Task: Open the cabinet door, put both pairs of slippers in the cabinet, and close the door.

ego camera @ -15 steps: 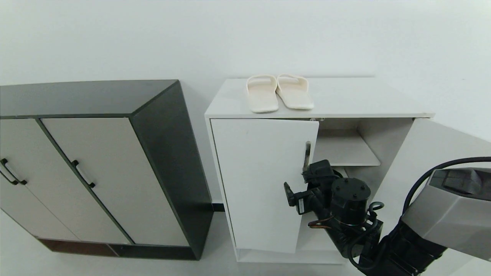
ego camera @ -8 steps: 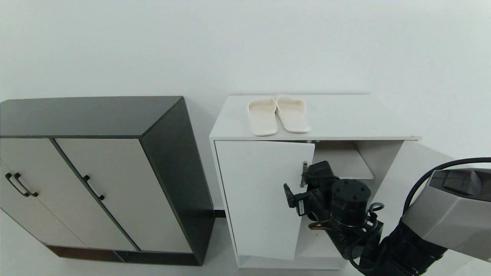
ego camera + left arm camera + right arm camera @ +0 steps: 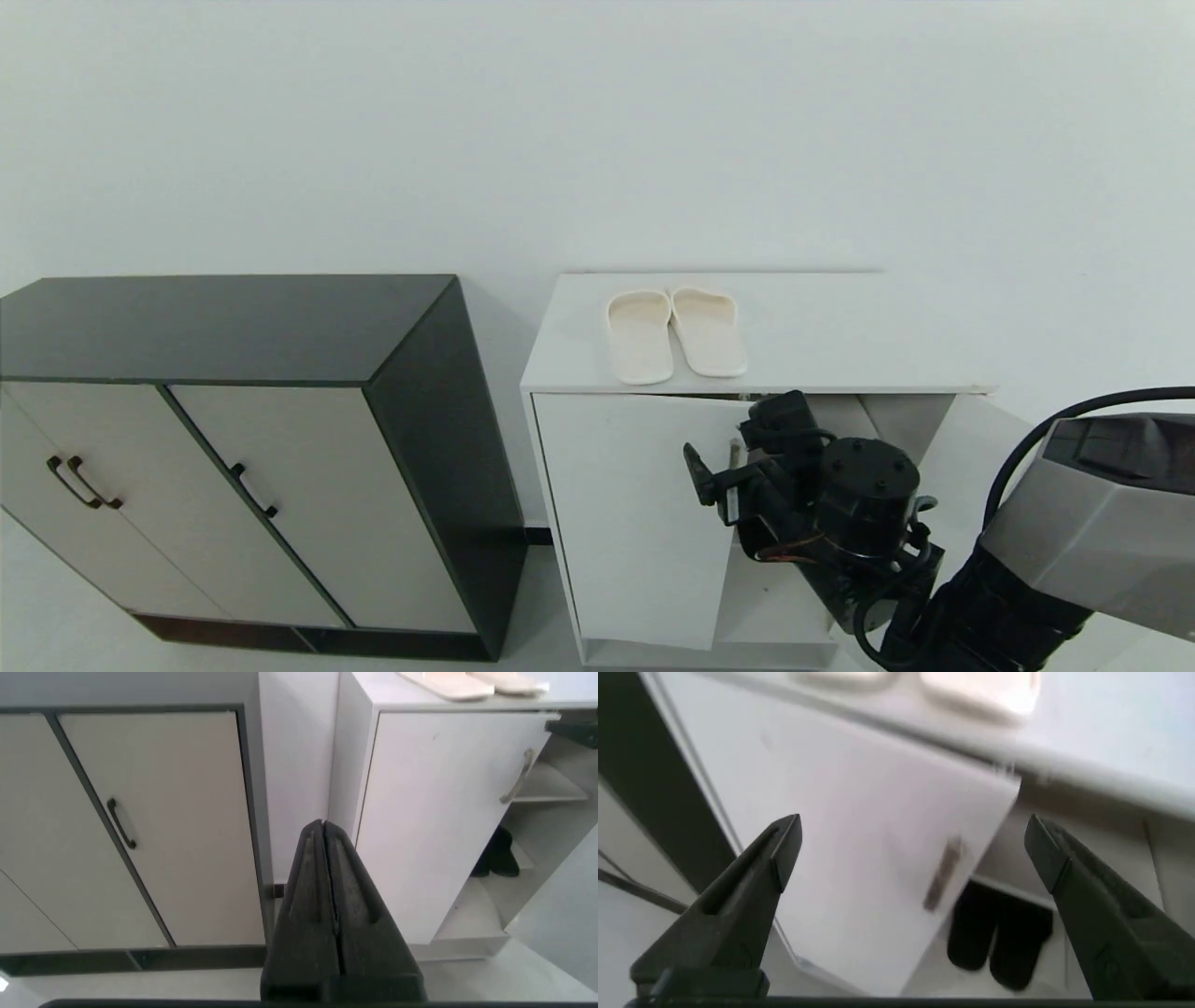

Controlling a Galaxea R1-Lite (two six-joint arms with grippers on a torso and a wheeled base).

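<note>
A cream pair of slippers (image 3: 677, 334) lies on top of the white cabinet (image 3: 840, 331). The cabinet's right door (image 3: 980, 439) is swung wide open; the left door (image 3: 635, 513) stands nearly shut. A black pair of slippers (image 3: 999, 938) sits inside on a low shelf, also seen as black slippers (image 3: 495, 854) in the left wrist view. My right gripper (image 3: 724, 467) hangs open just in front of the left door's handle (image 3: 943, 873), holding nothing. My left gripper (image 3: 325, 887) is shut and empty, well back from the cabinet.
A dark cabinet (image 3: 233, 336) with three pale doors and black handles stands left of the white cabinet, a narrow gap between them. A plain white wall runs behind both. The open right door juts out beside my right arm.
The head camera has moved, so both cabinets sit lower in the picture. Against the white cabinet, my right gripper now stands higher, level with the left door's handle.
</note>
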